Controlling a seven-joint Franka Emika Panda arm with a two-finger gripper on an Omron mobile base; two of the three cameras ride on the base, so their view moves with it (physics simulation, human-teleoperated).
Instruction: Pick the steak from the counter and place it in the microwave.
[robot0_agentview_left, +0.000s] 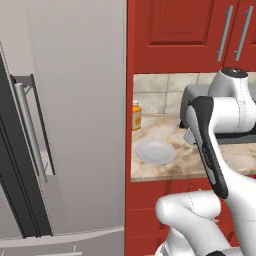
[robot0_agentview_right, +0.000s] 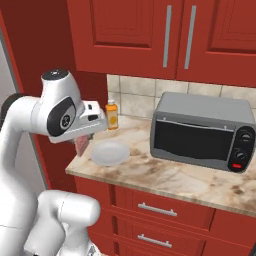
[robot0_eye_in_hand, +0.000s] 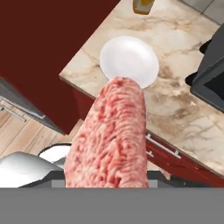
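pick done: fingers (robot0_agentview_right: 85, 141) clamped on steak (robot0_eye_in_hand: 109, 135), lifted off counter (robot0_agentview_right: 165, 175), plate (robot0_eye_in_hand: 129, 60) below. left: carry to microwave (robot0_agentview_right: 200, 132) at right, door shut.

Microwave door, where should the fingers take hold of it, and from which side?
Judging by the right base view, the microwave door is shut and faces out over the counter. Its handle looks like the horizontal bar along the top of the door; hook that from the front. The gripper first has to free itself of the steak.
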